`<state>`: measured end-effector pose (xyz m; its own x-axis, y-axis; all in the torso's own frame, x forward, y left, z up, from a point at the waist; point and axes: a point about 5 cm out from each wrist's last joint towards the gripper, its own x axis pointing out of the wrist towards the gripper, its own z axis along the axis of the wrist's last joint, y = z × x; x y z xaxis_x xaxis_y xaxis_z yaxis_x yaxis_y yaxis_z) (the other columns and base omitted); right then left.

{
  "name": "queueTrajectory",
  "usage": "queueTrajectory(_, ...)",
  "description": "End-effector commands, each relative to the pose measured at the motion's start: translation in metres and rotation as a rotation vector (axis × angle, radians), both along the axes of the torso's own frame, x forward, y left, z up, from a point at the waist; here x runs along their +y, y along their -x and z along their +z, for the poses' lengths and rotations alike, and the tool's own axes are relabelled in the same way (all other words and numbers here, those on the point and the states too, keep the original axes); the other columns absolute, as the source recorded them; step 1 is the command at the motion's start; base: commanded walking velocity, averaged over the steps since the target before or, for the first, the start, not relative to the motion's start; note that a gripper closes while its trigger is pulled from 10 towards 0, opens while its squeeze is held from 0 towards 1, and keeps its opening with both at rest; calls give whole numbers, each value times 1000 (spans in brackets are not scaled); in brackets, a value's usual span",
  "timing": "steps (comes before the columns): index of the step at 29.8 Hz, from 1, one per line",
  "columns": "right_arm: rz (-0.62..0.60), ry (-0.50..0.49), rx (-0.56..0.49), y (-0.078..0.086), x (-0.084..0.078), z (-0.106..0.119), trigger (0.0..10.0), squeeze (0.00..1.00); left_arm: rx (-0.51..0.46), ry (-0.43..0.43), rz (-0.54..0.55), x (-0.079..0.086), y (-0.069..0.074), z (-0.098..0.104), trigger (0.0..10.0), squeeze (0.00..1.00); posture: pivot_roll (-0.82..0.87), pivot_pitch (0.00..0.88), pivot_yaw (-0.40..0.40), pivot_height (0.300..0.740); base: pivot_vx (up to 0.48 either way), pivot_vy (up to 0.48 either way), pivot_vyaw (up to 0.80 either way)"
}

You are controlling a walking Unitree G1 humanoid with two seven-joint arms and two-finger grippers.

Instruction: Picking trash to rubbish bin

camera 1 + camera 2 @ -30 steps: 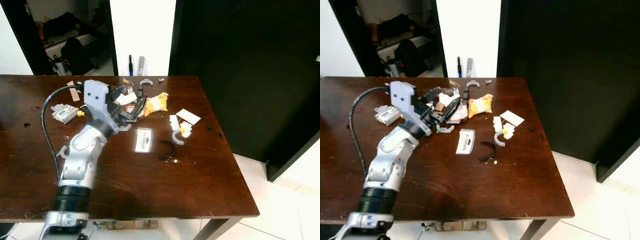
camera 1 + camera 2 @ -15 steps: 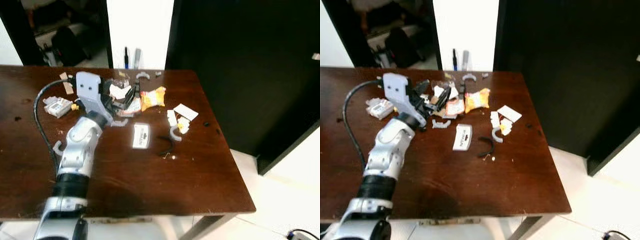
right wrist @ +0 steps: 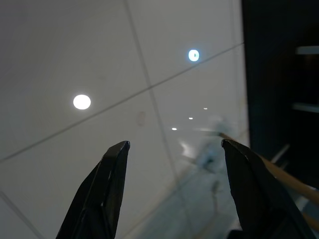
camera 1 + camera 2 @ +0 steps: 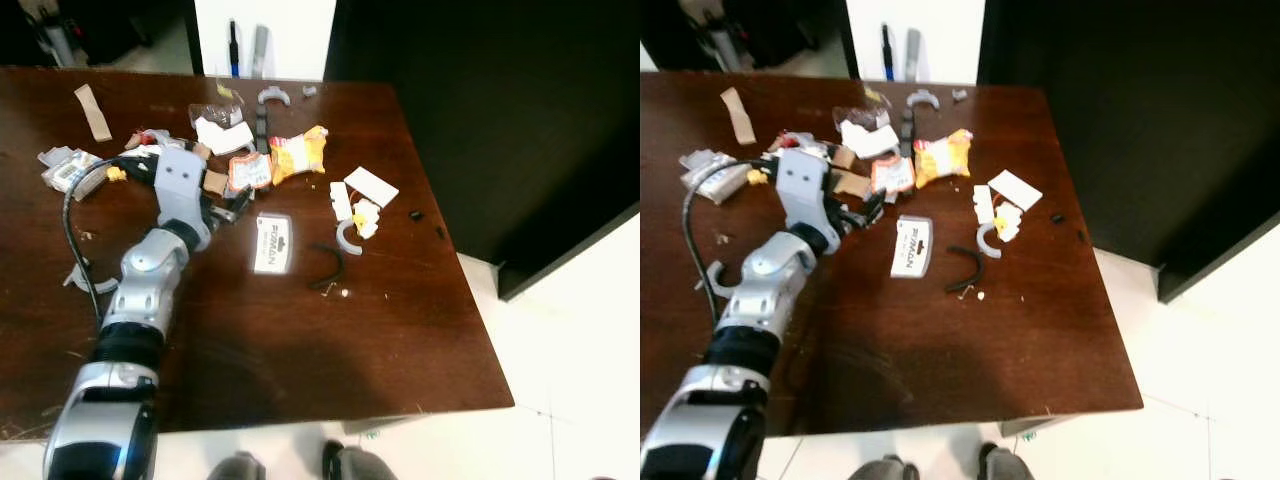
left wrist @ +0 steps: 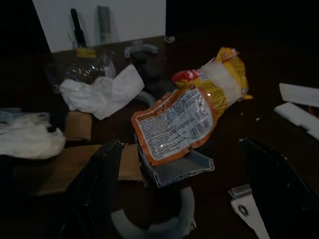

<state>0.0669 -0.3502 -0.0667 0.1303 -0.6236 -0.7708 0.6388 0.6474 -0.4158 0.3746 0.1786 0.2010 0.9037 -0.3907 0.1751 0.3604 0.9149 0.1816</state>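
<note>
Trash lies scattered on the far half of a dark wooden table. It includes a yellow snack packet, an orange-and-white wrapper, crumpled white tissue, a white label card and a black curved strip. My left gripper is low over the table at the near edge of the pile, open and holding nothing. In the left wrist view the wrapper and a grey plastic piece lie just ahead of the open gripper. My right gripper is open over pale floor tiles.
White paper pieces and a grey ring lie right of the pile. A cardboard strip and a small white device are at the far left. Dark panels stand right of the table. My feet are at the near table edge.
The camera has moved closer and tilted down, so the whole scene has shifted. My left gripper has come down lower, to the near side of the pile, and is still open.
</note>
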Motion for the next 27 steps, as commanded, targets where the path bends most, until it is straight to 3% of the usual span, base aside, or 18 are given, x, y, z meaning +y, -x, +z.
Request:
queueTrajectory(1,8,9,31,13,-5,1,10000,0,4,-58,-18,0,-2,-1,10000,0,-90,350,-111,740,0,0,0)
queueTrajectory(4,14,29,53,25,-15,5,10000,0,-22,-155,-28,2,-8,11,10000,0,-104,391,-117,740,0,0,0)
queueTrajectory(12,35,38,55,27,-17,7,10000,0,-52,-272,-71,2,-15,26,10000,0,-127,416,-109,740,0,0,0)
queueTrajectory(13,35,38,55,27,-17,7,10000,0,-52,-272,-71,2,-15,26,10000,0,-127,416,-109,740,0,0,0)
queueTrajectory(17,38,42,32,21,-17,8,10000,0,-29,-435,-114,-1,-18,22,10000,0,-138,412,-103,740,0,0,0)
queueTrajectory(22,26,46,30,22,-18,8,10000,0,3,-616,-65,4,-21,18,10000,0,-143,406,-99,740,0,0,0)
queueTrajectory(27,17,44,29,25,-17,7,10000,0,8,-681,-15,10,-24,19,10000,0,-149,401,-94,740,0,0,0)
